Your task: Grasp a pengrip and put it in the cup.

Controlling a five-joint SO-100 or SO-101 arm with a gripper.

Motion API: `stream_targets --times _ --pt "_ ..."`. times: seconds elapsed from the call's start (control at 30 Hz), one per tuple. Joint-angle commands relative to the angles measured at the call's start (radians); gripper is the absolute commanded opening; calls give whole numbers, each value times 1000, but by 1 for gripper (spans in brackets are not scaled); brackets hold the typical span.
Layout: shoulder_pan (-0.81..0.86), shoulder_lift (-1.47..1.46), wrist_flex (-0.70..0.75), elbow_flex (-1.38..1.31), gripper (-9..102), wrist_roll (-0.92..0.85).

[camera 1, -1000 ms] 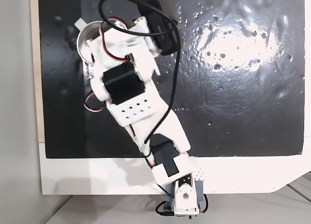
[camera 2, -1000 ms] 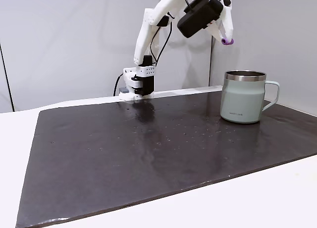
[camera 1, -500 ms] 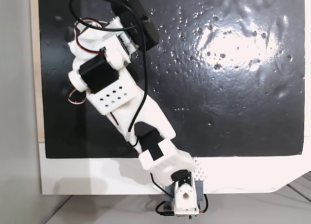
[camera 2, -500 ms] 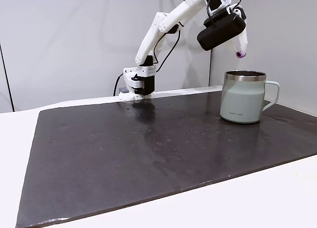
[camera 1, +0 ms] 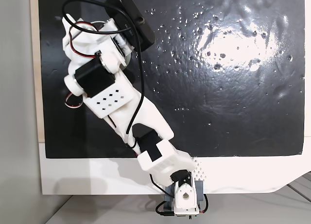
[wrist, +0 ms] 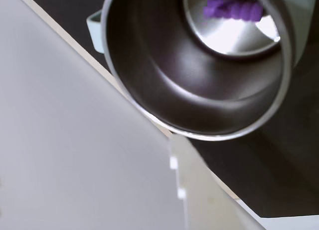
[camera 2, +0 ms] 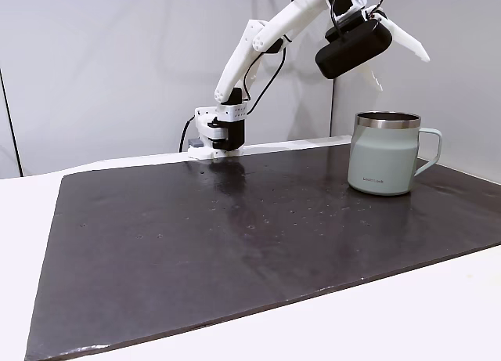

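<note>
Pengrip (wrist: pixel 233 9): lay inside cup (wrist: pixel 149 80), upper right of wrist view. Gripper (camera 2: pixel 398 62): fingers spread apart, empty, above cup.

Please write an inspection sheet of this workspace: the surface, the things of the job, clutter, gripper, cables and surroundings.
Surface: a dark glossy mat on a white table; small specks and glare on the mat.
Job's things: the cup stands upright on the mat near its right edge in the side fixed view, handle to the right. The purple pengrip lies inside the cup on its bottom, seen in the wrist view.
Clutter: nothing seen.
Gripper: the gripper is above the cup, fingers spread open, holding nothing.
Cables: a black cable loops along the arm; red and white wires near the wrist.
Surroundings: plain grey wall behind; arm base at the mat's far edge.
</note>
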Motion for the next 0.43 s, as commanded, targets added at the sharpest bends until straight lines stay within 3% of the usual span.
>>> stream_targets --times 0.0,0.4 --pt "-5 49 14 -34 35 -11" --pt "-3 75 14 -6 35 -11"
